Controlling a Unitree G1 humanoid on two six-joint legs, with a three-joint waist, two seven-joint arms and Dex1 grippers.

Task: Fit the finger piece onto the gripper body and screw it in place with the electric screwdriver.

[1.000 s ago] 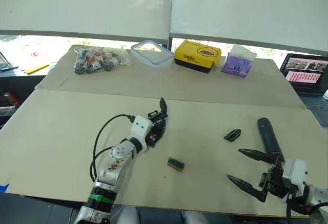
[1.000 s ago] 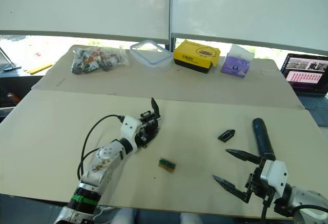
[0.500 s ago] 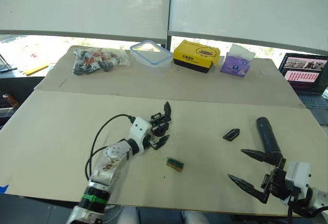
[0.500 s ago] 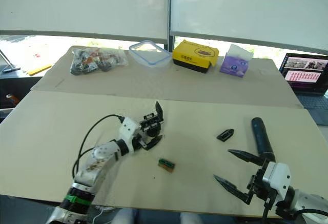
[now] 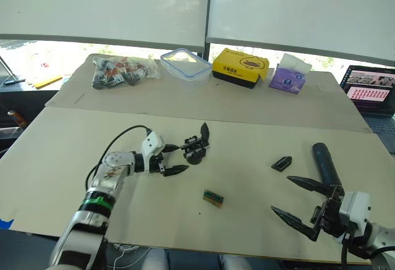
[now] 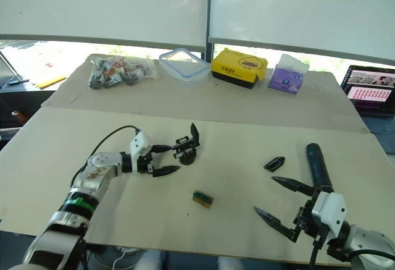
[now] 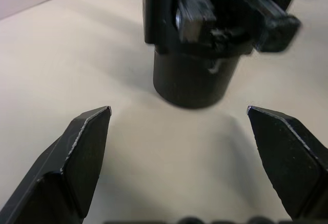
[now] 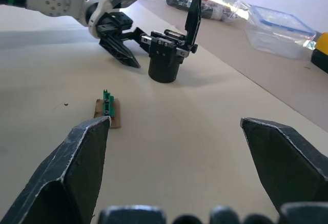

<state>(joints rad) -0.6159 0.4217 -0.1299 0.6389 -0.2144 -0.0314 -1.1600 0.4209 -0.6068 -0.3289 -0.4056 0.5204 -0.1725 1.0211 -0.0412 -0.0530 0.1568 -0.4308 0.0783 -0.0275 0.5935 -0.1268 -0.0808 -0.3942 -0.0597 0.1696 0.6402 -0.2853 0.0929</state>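
Left wrist view: our left gripper jaws apart, facing upright gripper body on counter. Rigid, top-heavy; we judge the round base safest hold.

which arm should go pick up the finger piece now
Probably the right. The right pincer is open and near the finger piece. The left pincer is open beside the gripper body, farther off.

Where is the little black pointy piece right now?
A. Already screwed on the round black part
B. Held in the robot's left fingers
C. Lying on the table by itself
C. The finger piece lies alone on the table, between the gripper body and the electric screwdriver.
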